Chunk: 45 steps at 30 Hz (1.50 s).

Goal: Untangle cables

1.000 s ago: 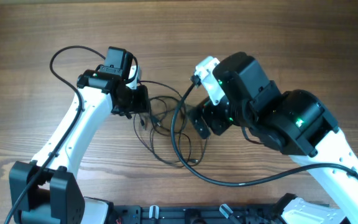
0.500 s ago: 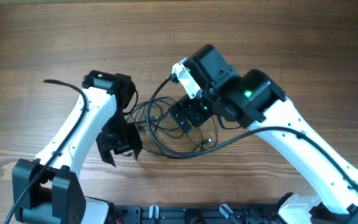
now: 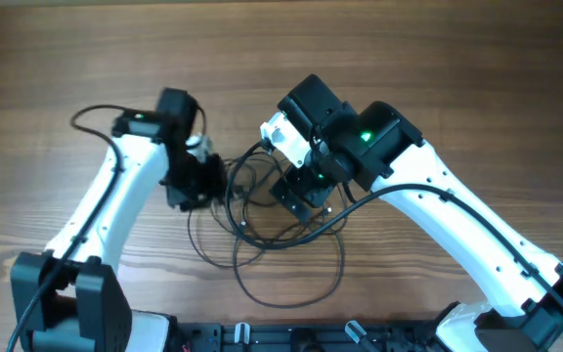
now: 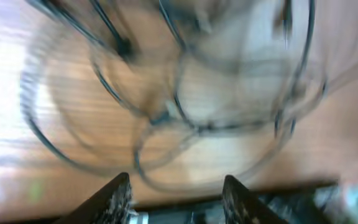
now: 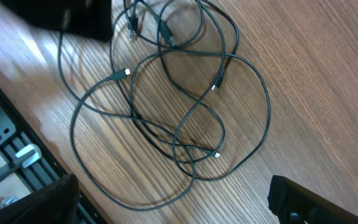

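Observation:
The cables (image 3: 339,266) are thin black cords lying in loose overlapping loops on the wooden table between my two arms. In the right wrist view the cables (image 5: 267,115) are spread flat, with small plugs (image 5: 215,86) showing at their ends. My right gripper (image 3: 296,196) hovers over the tangle's upper right part; its jaws (image 5: 179,202) stand wide open and empty. My left gripper (image 3: 192,186) is at the tangle's left edge. Its view is motion-blurred, with open, empty fingers (image 4: 115,200) framing cable loops (image 4: 185,127).
A black rail (image 3: 291,337) runs along the table's front edge and also shows in the right wrist view (image 5: 5,143). Thicker black arm wires loop beside the left arm (image 3: 86,117) and under the right arm (image 3: 399,191), over the tangle.
My left gripper has shifted a little along the tangle's left edge. The cables have spread into wider loops toward the front. My right gripper has moved lower toward the tangle.

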Each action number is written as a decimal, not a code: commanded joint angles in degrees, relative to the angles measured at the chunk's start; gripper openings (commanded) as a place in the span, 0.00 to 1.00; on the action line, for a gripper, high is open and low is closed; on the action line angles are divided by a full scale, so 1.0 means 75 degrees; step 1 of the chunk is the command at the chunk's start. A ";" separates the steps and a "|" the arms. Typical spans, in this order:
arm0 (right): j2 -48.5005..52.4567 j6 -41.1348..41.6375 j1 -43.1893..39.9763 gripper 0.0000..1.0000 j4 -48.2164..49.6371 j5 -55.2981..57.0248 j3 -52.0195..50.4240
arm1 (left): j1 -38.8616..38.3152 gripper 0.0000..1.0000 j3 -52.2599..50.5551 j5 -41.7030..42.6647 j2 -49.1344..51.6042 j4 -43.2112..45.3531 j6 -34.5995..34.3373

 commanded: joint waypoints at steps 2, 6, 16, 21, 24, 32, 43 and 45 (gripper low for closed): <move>0.0073 0.1367 -0.0023 1.00 0.0434 -0.0035 -0.0015 | 0.1078 0.45 0.0017 -0.1629 0.0015 0.1020 -0.1428; 0.0251 0.2728 -0.0023 0.99 0.0985 0.0015 -0.0169 | 0.2025 0.46 0.0015 -0.2052 0.0015 0.1026 -0.1781; 0.2550 0.1556 -0.0160 0.94 0.1641 0.0685 -0.0481 | 0.2632 0.55 0.0015 -0.2057 0.0015 0.0493 -0.1687; 0.3375 0.1445 -0.0166 0.78 0.2011 0.0647 -0.0676 | 0.2632 0.57 0.0015 -0.2057 0.0015 0.0495 -0.1687; 0.3730 0.1443 -0.0166 0.71 0.2057 0.0595 -0.0766 | 0.2632 0.57 0.0015 -0.2055 0.0015 0.0487 -0.1687; 0.3821 0.1457 -0.0166 0.10 0.2081 0.0291 -0.0764 | 0.2632 0.58 0.0015 -0.2055 0.0015 0.0487 -0.1687; 0.2815 0.1437 -0.0166 0.04 -0.0093 0.0029 0.2433 | 0.2632 0.63 0.0015 -0.2055 0.0015 0.0393 -0.1679; 0.2352 0.1393 -0.0166 0.04 -0.0184 0.0326 0.3751 | 0.2632 0.63 0.0015 -0.2052 0.0015 0.0306 -0.1486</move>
